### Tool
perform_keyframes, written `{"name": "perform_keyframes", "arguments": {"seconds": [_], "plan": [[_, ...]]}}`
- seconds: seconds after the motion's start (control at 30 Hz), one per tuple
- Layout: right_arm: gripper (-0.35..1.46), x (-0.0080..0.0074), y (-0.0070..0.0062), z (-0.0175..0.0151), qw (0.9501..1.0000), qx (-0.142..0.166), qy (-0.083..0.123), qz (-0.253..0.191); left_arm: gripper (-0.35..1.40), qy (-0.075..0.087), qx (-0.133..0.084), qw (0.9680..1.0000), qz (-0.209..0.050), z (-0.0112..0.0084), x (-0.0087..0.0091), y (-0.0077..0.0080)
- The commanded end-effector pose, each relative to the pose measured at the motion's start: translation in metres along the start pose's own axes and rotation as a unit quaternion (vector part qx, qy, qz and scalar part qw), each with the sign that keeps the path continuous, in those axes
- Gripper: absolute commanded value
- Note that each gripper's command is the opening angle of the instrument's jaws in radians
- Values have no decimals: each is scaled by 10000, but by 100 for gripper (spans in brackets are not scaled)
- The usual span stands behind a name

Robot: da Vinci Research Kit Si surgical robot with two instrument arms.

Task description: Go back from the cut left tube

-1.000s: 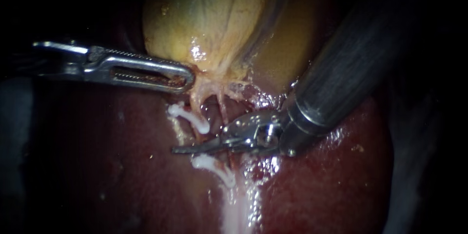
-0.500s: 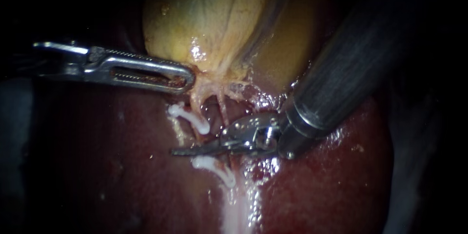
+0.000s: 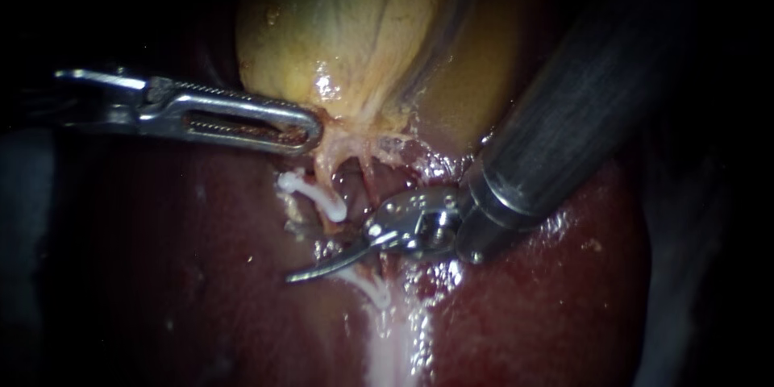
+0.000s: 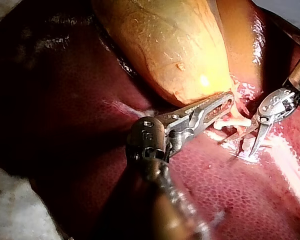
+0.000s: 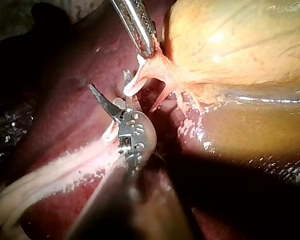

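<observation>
On the liver (image 3: 201,290), under the gallbladder (image 3: 347,32) whose neck my left instrument (image 3: 313,134) pinches in its jaws, my right instrument (image 3: 322,260), the nearer, has its jaws spread around the cut left tube (image 3: 321,169) between two clips (image 3: 313,195), which lies crosswise between them.

Two clips (image 3: 314,196) lie below gallbladder (image 3: 355,32), over liver (image 3: 201,274).

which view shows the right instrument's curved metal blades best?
Right wrist view: the right instrument's curved metal blades stand open in a V, both visible over the dark red liver. The endoscope view shows only one blade clearly; the left wrist view shows both, but small and far off.
</observation>
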Motion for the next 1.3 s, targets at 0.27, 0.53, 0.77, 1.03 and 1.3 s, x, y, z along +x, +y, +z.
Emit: {"name": "perform_keyframes", "arguments": {"seconds": [0.27, 0.53, 0.77, 1.03, 1.3], "plan": [[142, -3, -6, -13, 9998, -188, 31, -101, -35, -2, -2, 10000, 1, -1, 0, 0], [143, -3, -17, -36, 9992, -205, 37, -331, -35, -5, -6, 10000, 3, -1, 0, -1], [143, -1, -28, -67, 9975, -268, -2, -657, -35, -5, -6, 10000, 3, -1, 0, -2], [143, 5, -32, -125, 9937, -600, -9, -944, -35, -5, -7, 10000, 3, -1, 0, -2], [143, 9, -38, -164, 9889, -910, -50, -1170, -35, -5, -7, 10000, 4, -1, 0, -2]]}}
